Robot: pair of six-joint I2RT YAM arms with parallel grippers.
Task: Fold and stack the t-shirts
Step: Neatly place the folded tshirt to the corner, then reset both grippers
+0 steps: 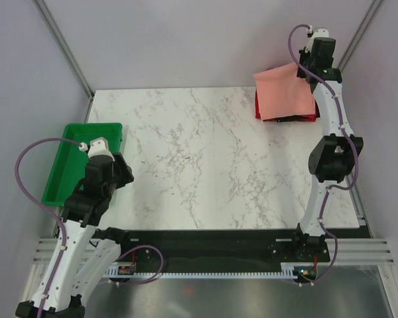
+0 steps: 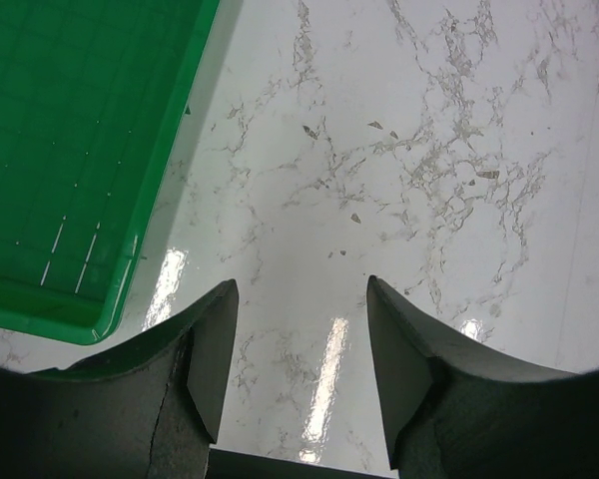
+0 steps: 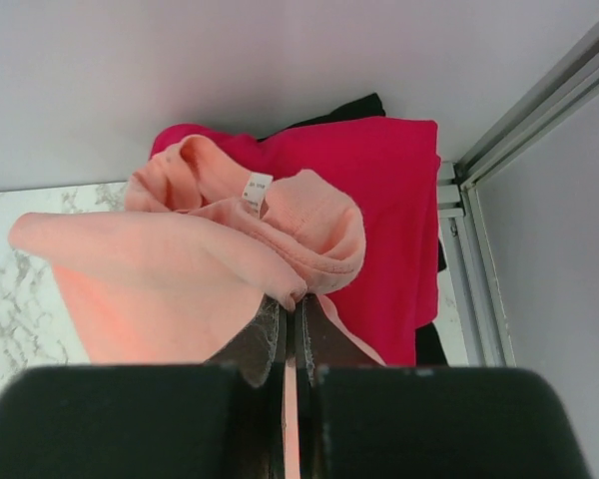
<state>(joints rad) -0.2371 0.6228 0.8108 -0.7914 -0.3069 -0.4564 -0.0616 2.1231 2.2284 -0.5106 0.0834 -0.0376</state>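
Note:
The salmon-pink t-shirt (image 1: 283, 93) hangs folded from my right gripper (image 1: 308, 71) above the back right corner. It covers most of a stack of folded shirts, of which a red edge (image 1: 259, 107) and a black edge (image 1: 293, 120) show. In the right wrist view my right gripper (image 3: 298, 304) is shut on the pink shirt (image 3: 170, 269), with its neck label up, over the crimson shirt (image 3: 379, 200) and a black one (image 3: 344, 108). My left gripper (image 2: 298, 349) is open and empty above bare marble, at the left (image 1: 107, 173).
A green plastic tray (image 1: 79, 162) stands at the table's left edge, just left of my left gripper; it also shows in the left wrist view (image 2: 70, 150). Grey walls and a metal frame post (image 3: 539, 110) close in the back right corner by the stack.

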